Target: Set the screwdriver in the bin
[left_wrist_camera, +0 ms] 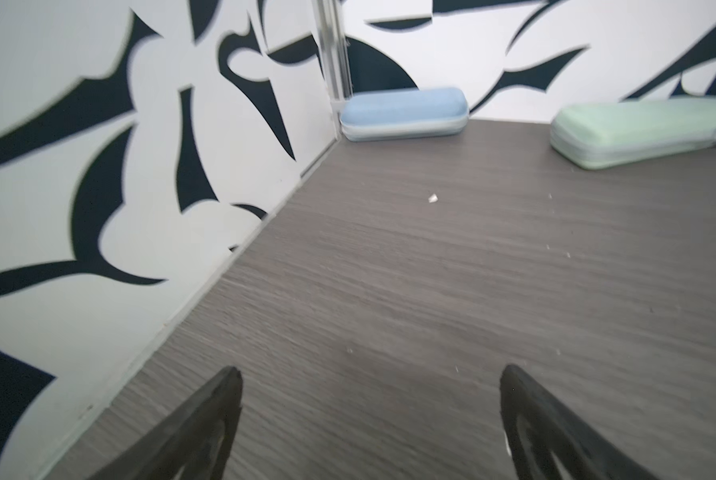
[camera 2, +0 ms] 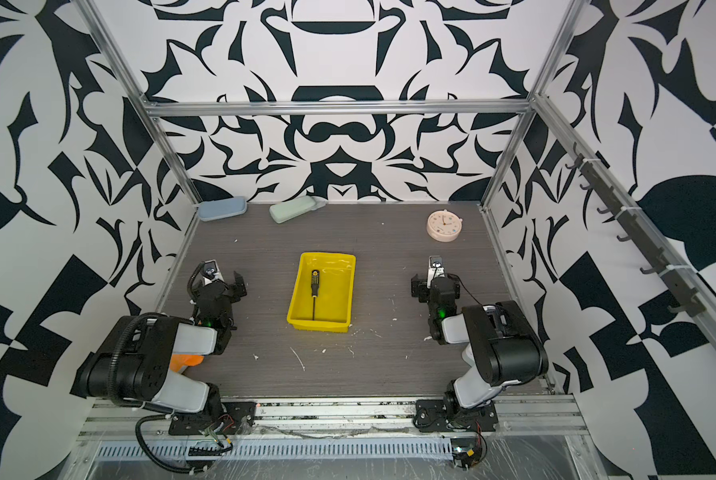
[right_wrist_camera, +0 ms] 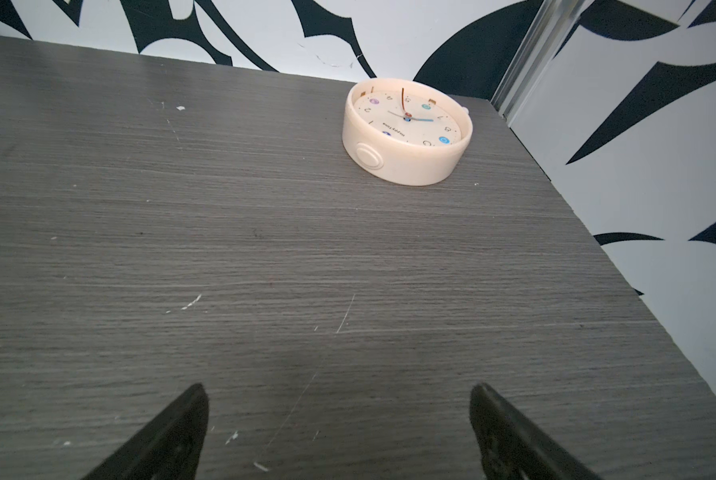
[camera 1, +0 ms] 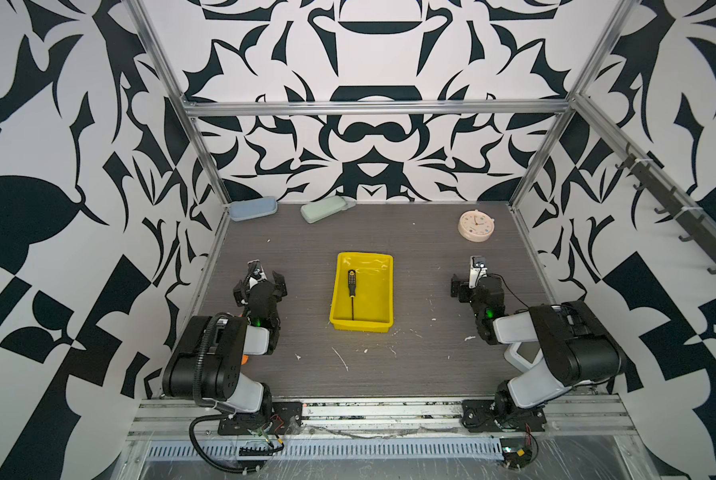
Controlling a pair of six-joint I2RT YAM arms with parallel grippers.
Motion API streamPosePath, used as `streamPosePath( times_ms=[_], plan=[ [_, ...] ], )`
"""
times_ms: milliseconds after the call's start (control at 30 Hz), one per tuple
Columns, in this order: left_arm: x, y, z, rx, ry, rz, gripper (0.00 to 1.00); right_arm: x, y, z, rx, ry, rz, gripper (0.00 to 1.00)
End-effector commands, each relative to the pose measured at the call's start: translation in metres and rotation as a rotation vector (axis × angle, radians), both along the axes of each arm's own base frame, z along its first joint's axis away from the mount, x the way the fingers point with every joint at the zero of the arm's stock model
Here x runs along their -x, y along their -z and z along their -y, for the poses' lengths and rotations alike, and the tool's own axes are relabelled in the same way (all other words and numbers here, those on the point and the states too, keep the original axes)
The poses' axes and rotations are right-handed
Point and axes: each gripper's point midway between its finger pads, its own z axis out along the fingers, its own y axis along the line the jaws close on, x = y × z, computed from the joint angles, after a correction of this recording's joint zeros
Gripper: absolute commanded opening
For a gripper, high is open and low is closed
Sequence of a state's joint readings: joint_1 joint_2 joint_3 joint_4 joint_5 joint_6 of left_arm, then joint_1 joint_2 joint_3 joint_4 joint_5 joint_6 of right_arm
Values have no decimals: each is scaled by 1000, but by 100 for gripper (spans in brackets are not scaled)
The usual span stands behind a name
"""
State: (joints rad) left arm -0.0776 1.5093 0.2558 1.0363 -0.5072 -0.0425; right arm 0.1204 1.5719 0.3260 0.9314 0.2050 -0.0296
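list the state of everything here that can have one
screwdriver: lying flat inside the bin
bin: upright, holding only the screwdriver
left gripper: open, empty
right gripper: open, empty
blue case: closed, lying flat
green case: looks closed, lying flat
clock: on its back, face up

Looks like a robot lab test cell: boxed in by black-and-white patterned walls [camera 1: 36,124] on an aluminium frame [camera 1: 372,107], with a scuffed grey table [camera 1: 389,365], left arm [camera 1: 206,361] and right arm [camera 1: 572,353] bolted to a front rail [camera 1: 381,411], cables [camera 1: 198,440] loose.
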Motion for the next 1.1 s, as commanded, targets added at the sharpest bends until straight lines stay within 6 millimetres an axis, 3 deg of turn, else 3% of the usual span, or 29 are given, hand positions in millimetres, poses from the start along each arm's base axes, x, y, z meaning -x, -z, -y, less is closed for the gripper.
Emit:
streamPosePath(
  times_ms=[0, 200, 1067],
  plan=[
    [-17, -5, 4, 59, 49, 41, 99, -6, -14, -2, -1, -7, 41, 100],
    [-27, 2, 1, 95, 73, -14, 99, -6, -13, -1, -1, -5, 40, 100],
    [-26, 2, 1, 98, 73, -17, 99, -10, -11, -4, -52, -39, 24, 100]
  ],
)
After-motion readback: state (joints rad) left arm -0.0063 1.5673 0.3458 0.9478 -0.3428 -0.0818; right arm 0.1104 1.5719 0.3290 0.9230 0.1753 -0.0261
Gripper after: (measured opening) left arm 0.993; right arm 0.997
